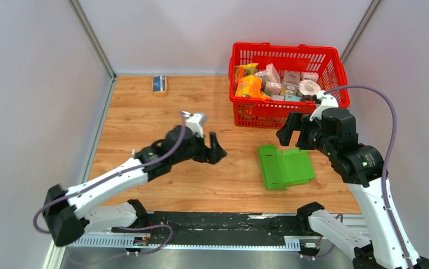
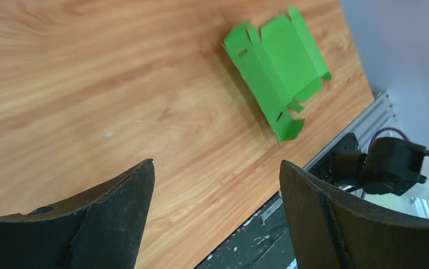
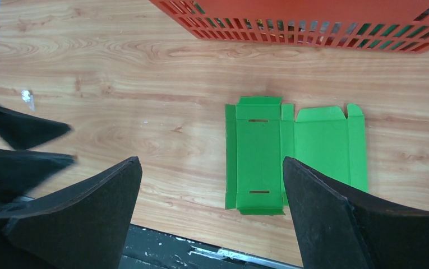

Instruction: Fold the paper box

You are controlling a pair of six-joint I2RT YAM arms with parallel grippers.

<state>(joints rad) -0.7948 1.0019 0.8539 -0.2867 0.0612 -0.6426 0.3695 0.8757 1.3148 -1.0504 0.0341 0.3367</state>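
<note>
Released, empty: left hand point(image 1: 218, 150), right hand point(image 1: 290, 133). Flat box point(image 1: 285, 166) hard to pinch off desk point(image 1: 144, 112); risks sliding away or creasing wrong.

left arm point(image 1: 105, 185): white shells on the long links and black joint housings, with a chunky black elbow block at the end nearest the base rail point(image 1: 223, 227)
right arm point(image 1: 363, 185): same white/black combo, plus a fat round black joint partway up from the base rail
cables point(image 1: 390, 106): greyish-purple, one per arm, looping loose off the side
left gripper point(image 1: 218, 147): all black, with a small silvery-white cap just behind it
right gripper point(image 1: 288, 133): black too, with a white bracket on top
fingers point(image 2: 116, 218): matte black wedges, kinda rough with visible seams
base rail: black plate scuffed with white specks, silver slotted strip along its edge
</note>
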